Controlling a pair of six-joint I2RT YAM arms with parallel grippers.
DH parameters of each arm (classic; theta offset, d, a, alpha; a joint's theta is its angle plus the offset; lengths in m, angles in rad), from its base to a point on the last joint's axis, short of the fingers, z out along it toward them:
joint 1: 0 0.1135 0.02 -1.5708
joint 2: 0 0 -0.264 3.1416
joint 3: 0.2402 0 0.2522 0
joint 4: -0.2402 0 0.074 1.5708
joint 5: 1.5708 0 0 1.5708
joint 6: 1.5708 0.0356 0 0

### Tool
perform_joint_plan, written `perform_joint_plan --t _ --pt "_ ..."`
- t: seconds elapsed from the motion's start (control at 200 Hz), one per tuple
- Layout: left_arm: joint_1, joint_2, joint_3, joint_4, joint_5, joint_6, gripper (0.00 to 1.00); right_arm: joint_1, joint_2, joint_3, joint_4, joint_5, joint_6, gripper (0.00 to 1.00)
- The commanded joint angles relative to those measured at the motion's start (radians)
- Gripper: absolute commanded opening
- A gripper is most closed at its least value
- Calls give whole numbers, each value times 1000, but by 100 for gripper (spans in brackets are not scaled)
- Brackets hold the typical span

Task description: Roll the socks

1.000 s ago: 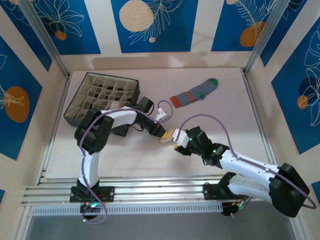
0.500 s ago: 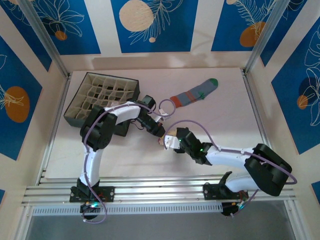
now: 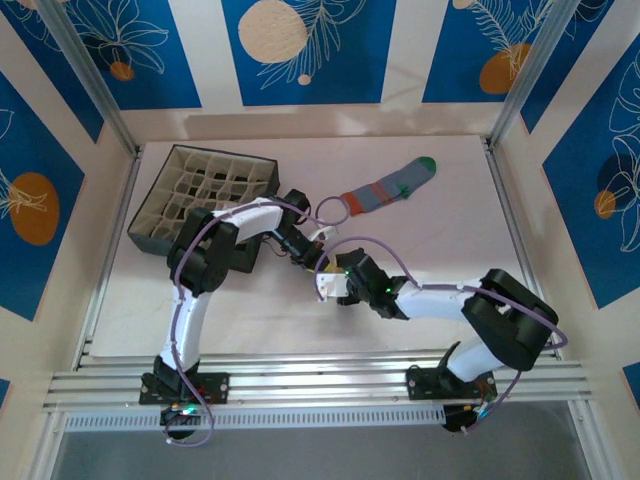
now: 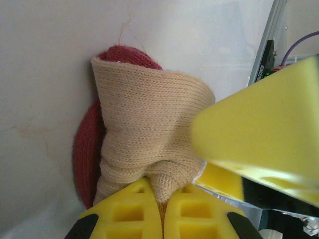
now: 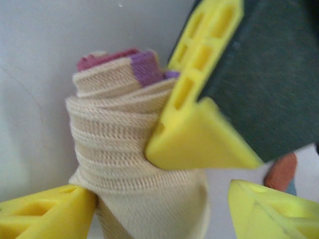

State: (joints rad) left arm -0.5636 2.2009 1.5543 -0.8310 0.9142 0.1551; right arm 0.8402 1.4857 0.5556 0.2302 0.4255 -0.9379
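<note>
Though distant, grey-blue sock [image 3: 390, 187] seemingly points toe far-right.

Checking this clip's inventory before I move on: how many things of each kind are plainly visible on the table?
Socks: 2 (peach sock, grey-blue sock)
Divider box: 1
Total: 3

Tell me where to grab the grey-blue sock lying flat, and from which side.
Pinch the orange cuff of the grey-blue sock from straight above. It lies flat and stretched out on the table, cuff toward the left, so nothing stands up to grip sideways.
</note>
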Motion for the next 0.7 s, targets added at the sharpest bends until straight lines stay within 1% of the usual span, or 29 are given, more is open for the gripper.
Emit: perform_joint_plan --t 0.0,0.205,0.29,0.35,0.37,0.405,0.45,0.515,0.635,0.695 --pt "10 59 -4 -86 -19 -12 4 1 57 34 50 -115 4 71" --pt "26 68 7 -95 2 -10 4 -14 123 60 27 -172 23 72" --pt "32 68 9 -101 -1 -4 5 -33 139 97 -56 -212 48 71" --pt "36 62 6 -100 -5 -2 5 -42 153 118 -113 -221 61 67" --pt "37 60 3 -98 -7 -2 5 -43 157 122 -125 -222 64 64" --pt "39 54 -5 -88 -10 -4 8 -46 161 130 -143 -224 70 60" --pt "42 42 -20 -66 -15 -11 13 -50 164 141 -172 -228 84 58" --pt "45 18 -49 -26 -34 -23 17 -60 169 188 -276 -258 135 55" --pt "63 -29 -108 60 -56 -50 23 -92 178 321 -508 -356 269 49" --pt "75 -57 -134 109 -54 -68 26 -103 198 395 -624 -371 334 44"
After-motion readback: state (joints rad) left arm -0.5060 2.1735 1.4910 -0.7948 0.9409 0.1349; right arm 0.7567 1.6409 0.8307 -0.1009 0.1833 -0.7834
